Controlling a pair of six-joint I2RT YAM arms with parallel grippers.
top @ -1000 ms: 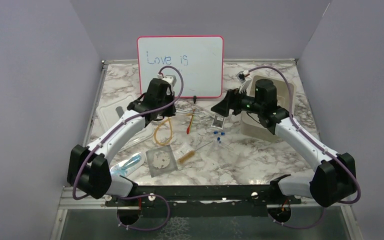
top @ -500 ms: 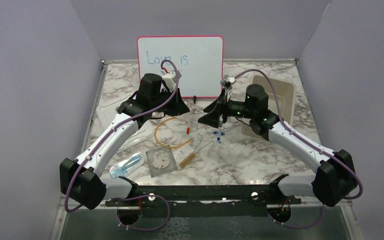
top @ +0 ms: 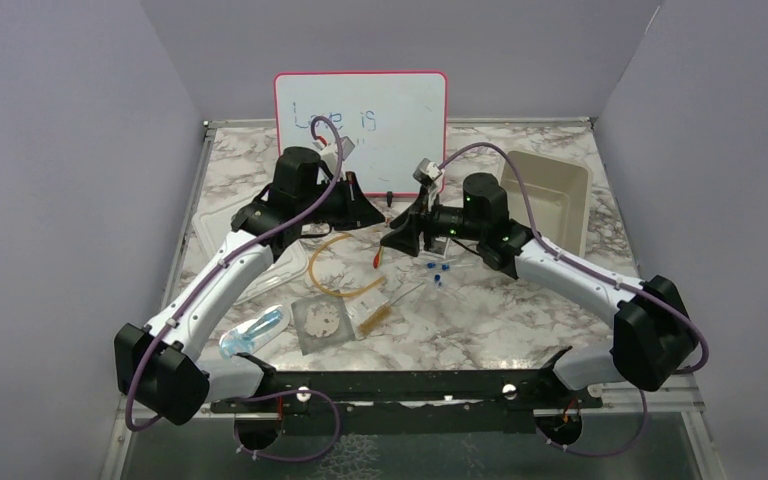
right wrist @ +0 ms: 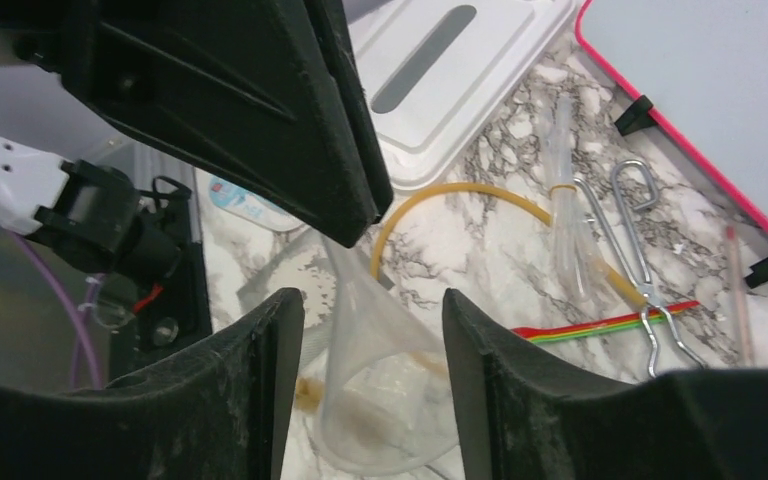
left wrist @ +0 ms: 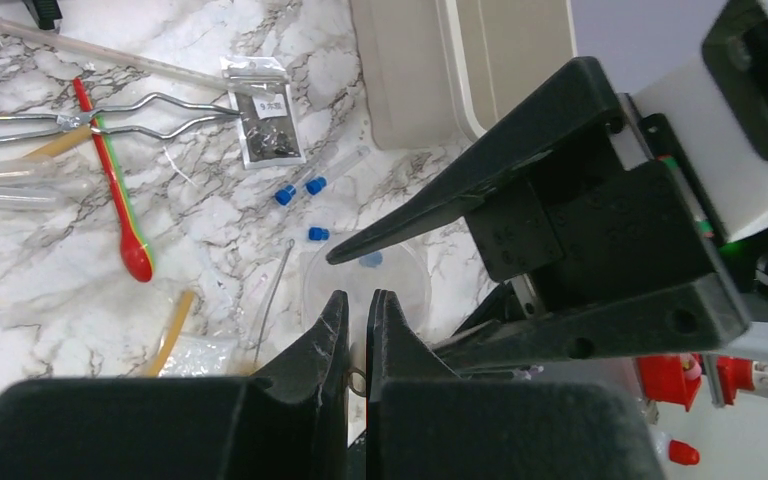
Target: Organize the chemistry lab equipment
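From above, the left gripper point(top: 365, 212) and right gripper point(top: 397, 235) are meeting tip to tip in the middle.

In the left wrist view, its fingers are pinching tight on a clear funnel point(left wrist: 405, 290), up in the air.

In the right wrist view, the 2 fingers are standing apart around that funnel. I think this is a hand-over: the right must squeeze before the left lets go.

Glossy marbled table point(top: 520, 310) — clear plastic funnel point(right wrist: 385, 390), amber rubber tubing point(right wrist: 460, 188).
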